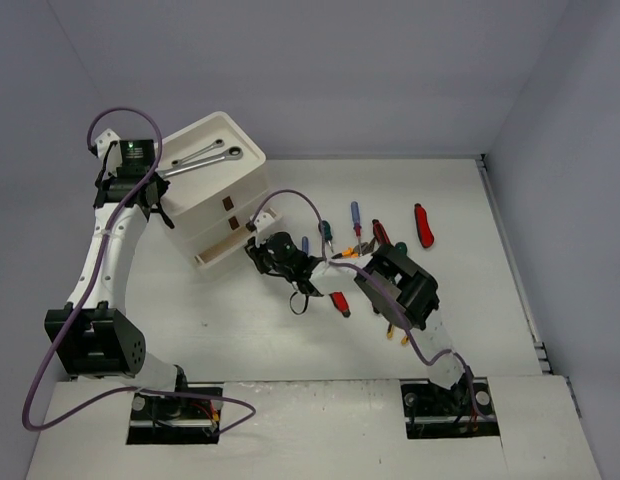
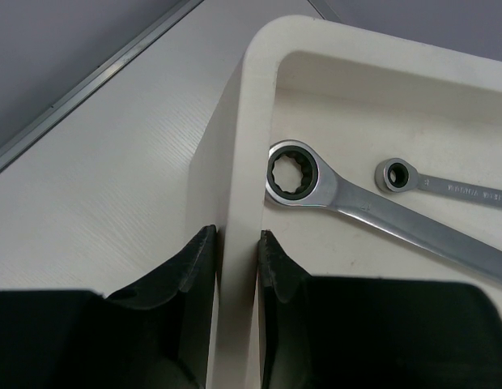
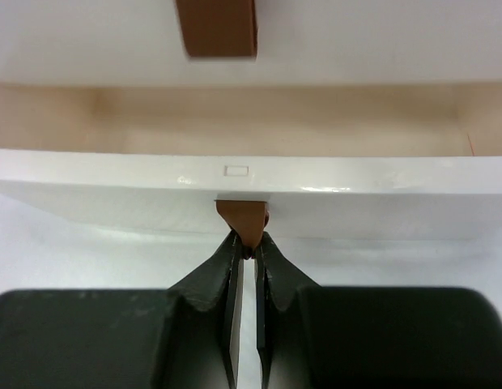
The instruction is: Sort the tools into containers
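The containers are one white box of stacked drawers point(image 1: 205, 215) topped by a shallow tray point(image 2: 259, 57). Two silver ratchet wrenches point(image 2: 348, 194) lie in the tray. My left gripper point(image 2: 237, 239) is shut on the tray's side rim point(image 1: 168, 160), one finger on each side of the wall. The lowest drawer point(image 3: 251, 174) stands partly pulled out, and what shows of its inside is bare. My right gripper point(image 3: 249, 247) is shut on its brown handle tab point(image 3: 244, 220). More tools lie right of the box: a blue screwdriver point(image 1: 356, 215), a green screwdriver point(image 1: 326, 236) and red-handled cutters point(image 1: 422, 225).
The right arm point(image 1: 395, 285) hangs over some tools, among them a red handle point(image 1: 340, 303) and yellow tips point(image 1: 395, 335). The tab of the drawer above point(image 3: 216, 28) sits over the open one. Grey walls close the table at the back and right.
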Motion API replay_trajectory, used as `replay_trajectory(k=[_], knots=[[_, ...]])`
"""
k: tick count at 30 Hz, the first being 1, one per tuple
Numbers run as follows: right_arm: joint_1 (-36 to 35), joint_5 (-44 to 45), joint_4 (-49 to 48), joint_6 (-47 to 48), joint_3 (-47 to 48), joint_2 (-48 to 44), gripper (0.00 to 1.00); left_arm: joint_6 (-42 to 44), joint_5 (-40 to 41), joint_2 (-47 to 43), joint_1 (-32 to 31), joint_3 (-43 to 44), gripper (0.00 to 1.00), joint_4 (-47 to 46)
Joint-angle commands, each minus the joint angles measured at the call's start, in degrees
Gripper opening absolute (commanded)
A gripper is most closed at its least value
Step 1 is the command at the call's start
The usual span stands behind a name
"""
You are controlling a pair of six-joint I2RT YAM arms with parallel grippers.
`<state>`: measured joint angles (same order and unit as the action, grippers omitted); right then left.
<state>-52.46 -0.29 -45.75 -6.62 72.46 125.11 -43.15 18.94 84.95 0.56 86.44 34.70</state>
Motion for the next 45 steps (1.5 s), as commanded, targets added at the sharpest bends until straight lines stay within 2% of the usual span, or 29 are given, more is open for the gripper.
replay_trajectory(k=[1, 8, 17, 19, 20, 22, 24, 26, 31, 34, 38, 41, 45], knots=[[-1.52, 2.68, -4.35, -1.42, -4.22, -8.63, 0.00, -7.65, -5.76, 1.45, -0.82, 1.45, 0.00, -1.14], [-2.43, 4.07, -4.35, -3.72, -12.84, -14.16, 0.00, -7.05, -5.79, 1.39, -0.91, 1.31, 0.00, -1.71], [-3.45, 5.50, -2.11, -4.28, -16.82, -17.90, 0.02, -5.73, -5.38, 1.28, -0.82, 0.86, 0.00, -2.10], [-3.69, 5.73, -1.56, -4.28, -16.74, -18.22, 0.11, -4.63, -5.07, 1.36, -0.82, 1.18, 0.00, -2.17], [-3.70, 5.74, -1.21, -4.28, -16.74, -18.31, 0.12, -4.58, -5.05, 1.36, -0.82, 1.27, 0.00, -2.18], [-3.79, 6.00, -0.23, -4.54, -16.40, -18.92, 0.34, -2.85, -4.54, 0.84, -0.82, 1.80, 0.02, -2.09], [-3.78, 7.04, 1.56, -4.46, -15.57, -20.04, 0.46, -1.15, -4.17, 0.53, -0.82, 2.59, 0.14, -2.15], [-3.69, 9.35, 5.01, -4.43, -14.66, -21.78, 0.54, 1.28, -4.08, 0.17, -0.82, 3.75, 0.31, -2.00], [-2.99, 16.47, 15.49, -5.59, -12.95, -27.08, 0.65, 8.28, -3.53, -2.20, -0.88, 6.10, 0.59, -2.00], [-1.45, 20.35, 21.55, -9.30, -13.47, -31.25, 0.67, 14.73, -3.99, -3.71, -0.82, 8.01, 0.66, -1.49], [2.88, 22.65, 29.52, -15.81, -17.66, -38.43, 0.68, 20.30, -6.02, -5.89, -0.82, 8.87, 0.69, -0.41], [8.52, 22.94, 34.97, -22.27, -23.81, -46.38, 0.70, 23.72, -8.32, -8.45, -1.39, 8.88, 0.72, 1.43], [13.45, 24.20, 43.76, -26.09, -29.23, -54.87, 0.72, 25.19, -9.09, -10.82, -4.19, 7.88, 0.76, 2.54]])
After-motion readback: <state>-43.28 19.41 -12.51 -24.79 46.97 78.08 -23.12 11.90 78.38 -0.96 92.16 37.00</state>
